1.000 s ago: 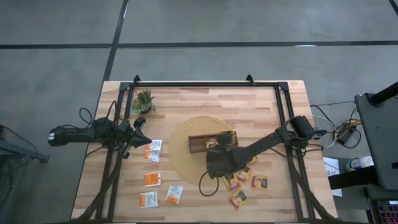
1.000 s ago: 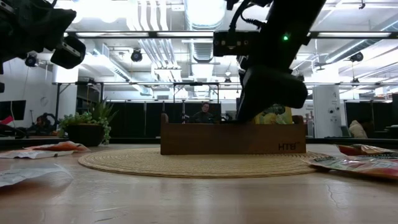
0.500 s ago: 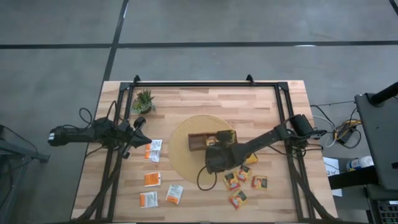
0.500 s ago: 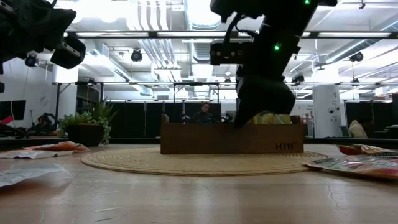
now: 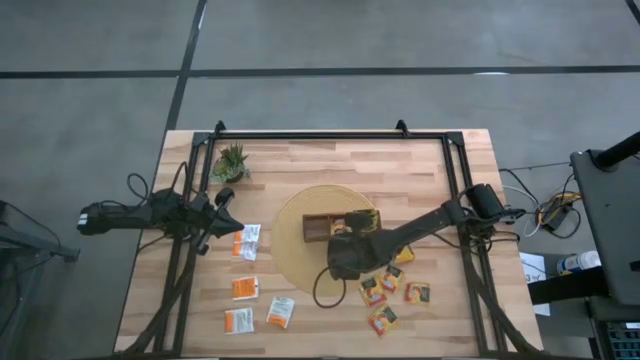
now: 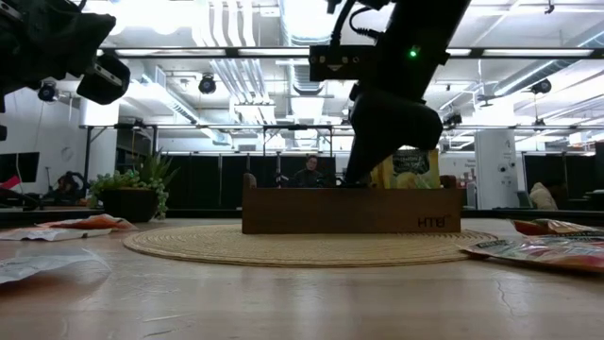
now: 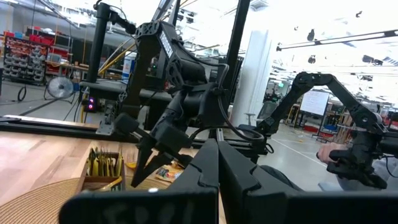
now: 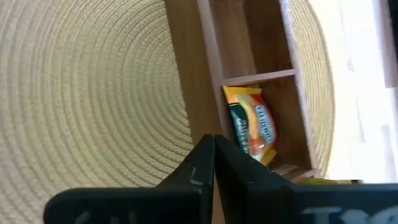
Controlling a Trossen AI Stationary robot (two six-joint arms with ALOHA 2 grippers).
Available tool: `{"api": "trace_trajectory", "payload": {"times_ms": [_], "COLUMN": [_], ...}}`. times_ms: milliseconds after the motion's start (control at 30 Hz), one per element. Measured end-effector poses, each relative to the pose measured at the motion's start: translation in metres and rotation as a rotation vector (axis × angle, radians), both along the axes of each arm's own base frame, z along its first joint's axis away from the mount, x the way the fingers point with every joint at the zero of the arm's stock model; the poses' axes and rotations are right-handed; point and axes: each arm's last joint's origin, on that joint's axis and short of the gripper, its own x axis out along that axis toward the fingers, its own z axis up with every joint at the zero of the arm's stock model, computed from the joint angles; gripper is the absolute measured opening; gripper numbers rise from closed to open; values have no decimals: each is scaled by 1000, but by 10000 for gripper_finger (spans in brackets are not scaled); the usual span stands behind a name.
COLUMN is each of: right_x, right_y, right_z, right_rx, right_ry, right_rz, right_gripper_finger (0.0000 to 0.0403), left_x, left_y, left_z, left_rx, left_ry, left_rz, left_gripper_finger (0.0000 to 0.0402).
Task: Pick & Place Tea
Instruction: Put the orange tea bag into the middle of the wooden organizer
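An orange-and-green tea sachet (image 8: pixel 252 126) stands on edge inside one compartment of the wooden tray (image 5: pixel 325 227), leaning against the divider; the neighbouring compartment looks bare. At the tray's far end from the plant (image 5: pixel 231 161), a clutch of yellow-green sachets (image 6: pixel 409 169) sticks up above the rim. The tray sits on a round woven mat (image 5: pixel 300 250) in the middle of the counter (image 5: pixel 300 165). Dark lettering on the tray's front wall reads something like "HTB" (image 6: pixel 435 222); the print on the sachets is too small to read.

More tea lies loose on the counter either side of the tray: a group of orange-brown sachets (image 5: pixel 390 290) just off the mat on the side away from the plant, and white-and-orange sachets (image 5: pixel 247 241) on the plant's side, spread from beside the mat toward the near edge.

The right end effector (image 8: pixel 213 152) hangs over the tray's near wall, its fingers pressed together with nothing between them. The left end effector (image 5: pixel 222 205) waits off the mat between the plant and the white-and-orange sachets, its fingers also shut tight and empty.
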Motion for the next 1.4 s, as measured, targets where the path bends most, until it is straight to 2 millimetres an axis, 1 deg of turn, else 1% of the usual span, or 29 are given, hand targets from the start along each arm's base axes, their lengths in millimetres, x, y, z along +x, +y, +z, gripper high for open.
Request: {"api": "trace_trajectory", "payload": {"times_ms": [133,500,633,700,867,1067,1200,1333,1400], "right_x": [0,0,0,-1,-8,-18,-24,-33,-37], "right_y": [1,1,-1,-1,-1,0,-4,-13,-13], "right_z": [0,0,0,4,29,61,80,102,108], "right_rx": [23,21,38,43,74,95,68,87,96], "right_ry": [5,5,-15,-26,-99,-177,-197,-317,-343], "right_rz": [5,9,-34,-39,-49,-17,44,-64,-83], "right_gripper_finger": [20,127,148,154,156,148,143,138,137], "left_x": [0,0,0,0,0,0,0,0,0], "left_y": [0,0,0,0,0,0,0,0,0], "left_z": [0,0,0,0,0,0,0,0,0], "left_rx": [0,0,0,0,0,0,0,0,0], "left_ry": [1,1,0,0,0,1,0,0,0], "left_rz": [0,0,0,0,0,0,0,0,0], "left_gripper_finger": [0,0,0,0,0,0,0,0,0]}}
